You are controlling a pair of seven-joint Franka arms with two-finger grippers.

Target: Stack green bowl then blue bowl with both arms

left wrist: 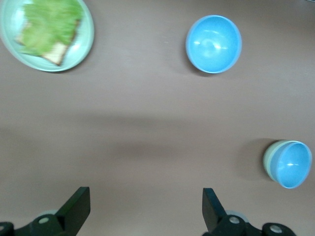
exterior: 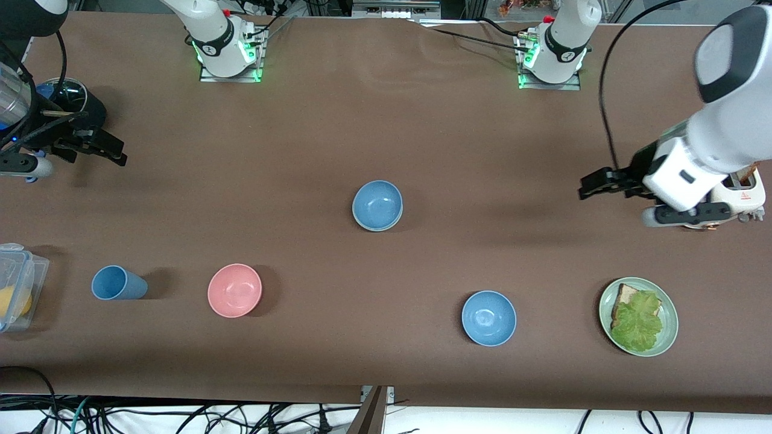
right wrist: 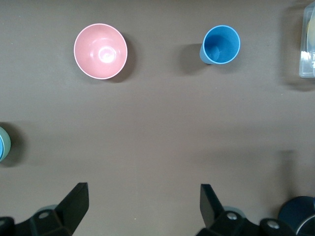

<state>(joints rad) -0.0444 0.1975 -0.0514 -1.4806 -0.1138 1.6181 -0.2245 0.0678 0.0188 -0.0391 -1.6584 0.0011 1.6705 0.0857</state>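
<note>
A blue bowl point(exterior: 377, 204) sits nested in the pale green bowl point(exterior: 381, 228) at the table's middle; only the green rim shows under it. The stack also shows in the left wrist view, green point(left wrist: 268, 160) under blue point(left wrist: 291, 164). A second blue bowl point(exterior: 488, 317) stands alone nearer the front camera, also in the left wrist view point(left wrist: 213, 44). My left gripper point(exterior: 592, 184) is open and empty over bare table toward the left arm's end point(left wrist: 145, 196). My right gripper point(exterior: 108, 149) is open and empty over bare table toward the right arm's end point(right wrist: 142, 191).
A pink bowl point(exterior: 234, 290) and a blue cup point(exterior: 119, 283) stand toward the right arm's end. A clear box point(exterior: 15, 286) sits at that edge. A green plate point(exterior: 668, 325) with bread and lettuce lies toward the left arm's end, a white appliance point(exterior: 745, 193) under the left arm.
</note>
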